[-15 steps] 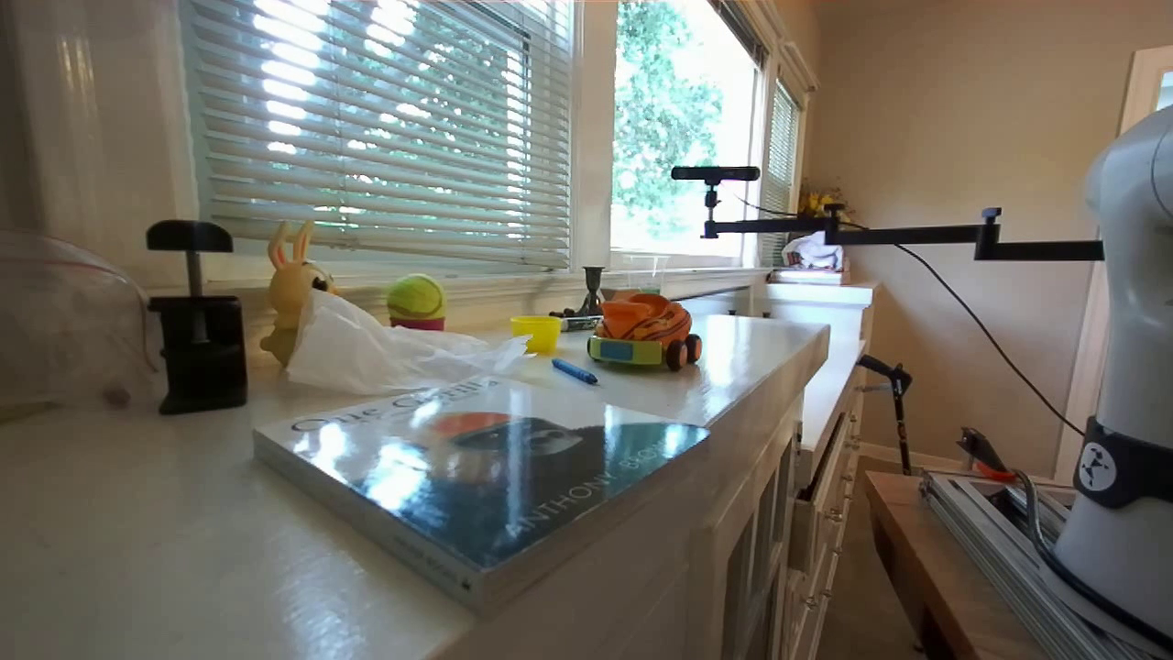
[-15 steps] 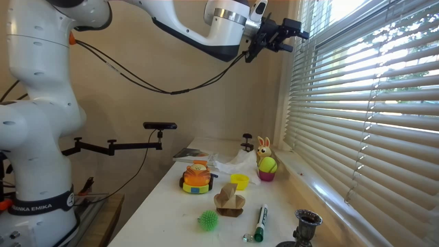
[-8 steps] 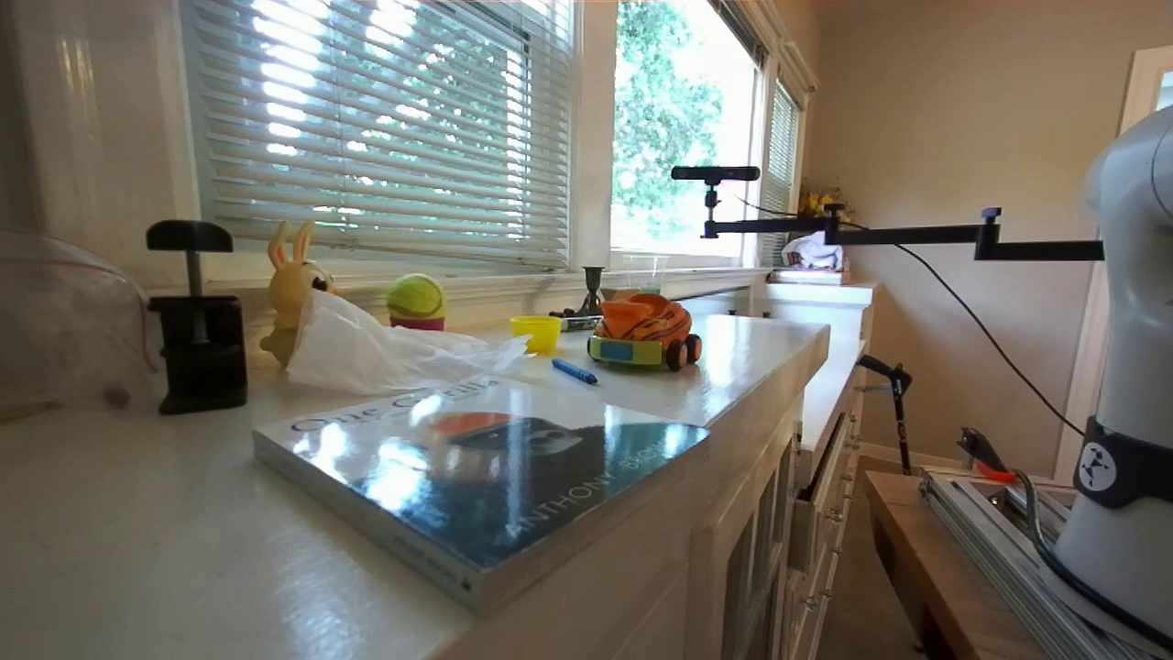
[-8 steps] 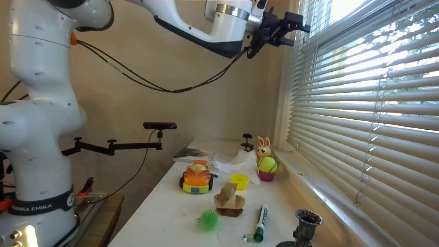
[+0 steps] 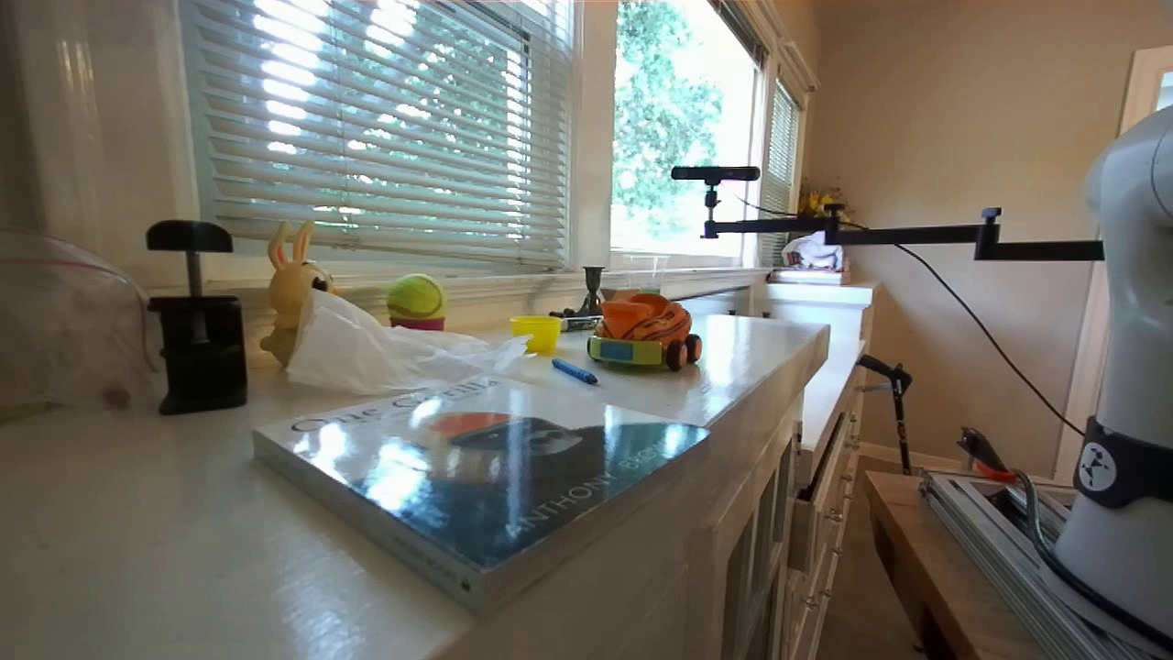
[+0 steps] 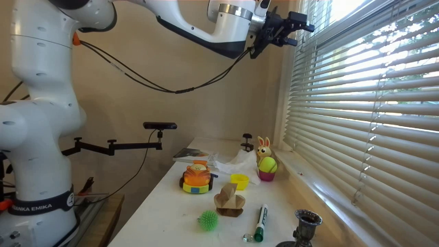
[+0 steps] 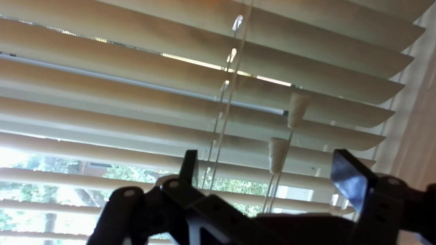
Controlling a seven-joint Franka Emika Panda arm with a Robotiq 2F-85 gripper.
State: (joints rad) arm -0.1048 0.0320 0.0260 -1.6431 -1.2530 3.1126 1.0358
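A: How is the gripper (image 7: 267, 161) standing?

B: Fingers spread wide, pinching nothing. In an exterior view it is hovering high above the counter (image 6: 164, 219), tips pointing toward the blinds (image 6: 343, 111).

A: What is hanging nearest?

B: A pale tassel (image 7: 278, 153), showing in the gap between the fingers in the wrist view. A twin tassel (image 7: 298, 110) is showing just beyond, farther from the fingers. Both are hanging in front of the blinds. Their pull cords (image 7: 276, 187) are running through the same gap. Going by the tassels, I'm judging that view upside down.

A: Is anything touching?

B: Not able to tell; depth isn't showing. No pad is visibly meeting a tassel.

A: What is calling for care, in your judgement?

B: Centring, first. The tassels' cords are lying near the middle of the gap, which is helping. Thin cords are probably swinging at any nudge, so slow, straight motion is suiting them. A second set of cords (image 7: 223, 127) is running close by the finger on the picture's left; that finger is needing clearance. The blinds are likely flexing easily, so light contact at most.

A: And below?

B: A toy car (image 6: 197, 178) and a candlestick (image 6: 307, 223) are standing on the counter, well apart from the gripper.
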